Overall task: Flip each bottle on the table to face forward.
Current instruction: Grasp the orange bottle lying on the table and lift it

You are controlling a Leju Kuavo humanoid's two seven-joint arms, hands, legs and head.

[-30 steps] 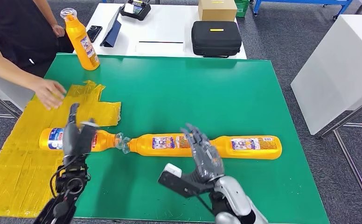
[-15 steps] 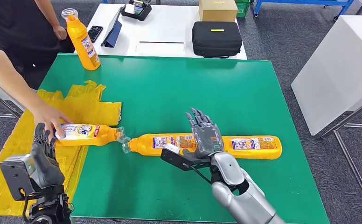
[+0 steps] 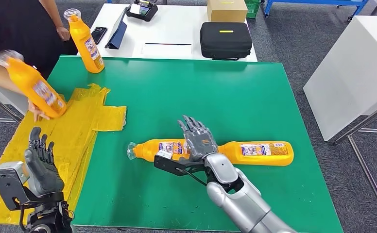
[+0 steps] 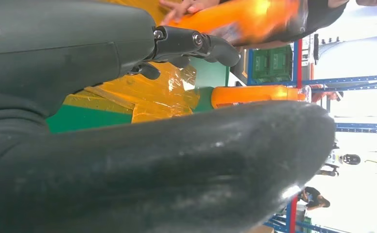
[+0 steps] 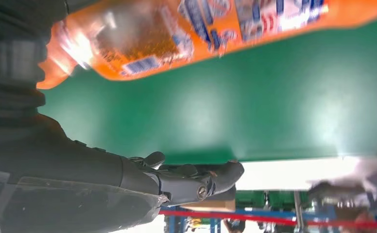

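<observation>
Head view: two orange bottles lie end to end across the green worktop (image 3: 254,82). The near bottle (image 3: 164,148) points its clear cap to the robot's left, and the far bottle (image 3: 262,152) stretches off to the right. The right hand (image 3: 198,141) hovers over the spot where they meet, fingers spread and gripping nothing. The left hand (image 3: 42,165) is raised over the crinkled yellow sheet (image 3: 87,116), its fingers also apart and empty. A person's hand (image 3: 37,112) is lifting a third bottle (image 3: 31,85) off that sheet, and a fourth bottle (image 3: 84,41) stands upright at the worktop's back corner.

The bottles look like smooth, rigid plastic with glossy labels. They are probably filled, so fairly heavy and prone to roll or slip. The broad labelled middle looks like the safest place to take hold, rather than the tapered neck.

Left wrist view: the thick grey thumb (image 4: 177,165) crosses the frame, with dark fingers (image 4: 196,43) extended beyond it and holding nothing. Past them are yellow film and orange plastic.

Right wrist view: the near bottle's label is blurred, so I cannot tell which face is up. The fingers (image 5: 196,182) reach out well clear of it.
</observation>
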